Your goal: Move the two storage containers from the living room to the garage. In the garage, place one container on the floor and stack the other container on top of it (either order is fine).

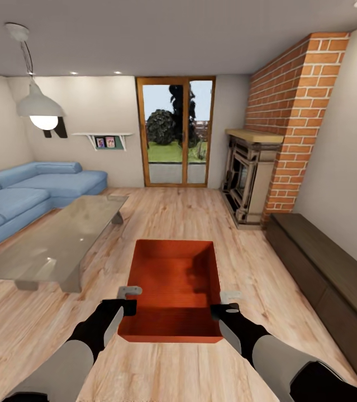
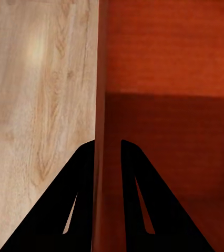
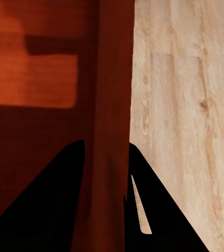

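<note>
Both hands pinch opposite side walls of one orange-red storage container (image 1: pixel 172 290): left hand (image 1: pixel 125 301) on its left wall, right hand (image 1: pixel 227 306) on its right. It sits centred between them above the living-room wood floor (image 1: pixel 156 212), long axis pointing away.

Two arms are seen in the head view, each clad in a smooth light grey shell along the forearm that gives way to a matte black wrist section. The left gripper (image 1: pixel 129 291) and the right gripper (image 1: pixel 230 294) are each tipped with a small pale grey fitting beyond the black wrist. In the wrist views the fingers (image 2: pixel 70 205) are rendered as flat black tapering wedges, each pierced by a narrow slit, with no cables, screws or markings to be made out.
</note>
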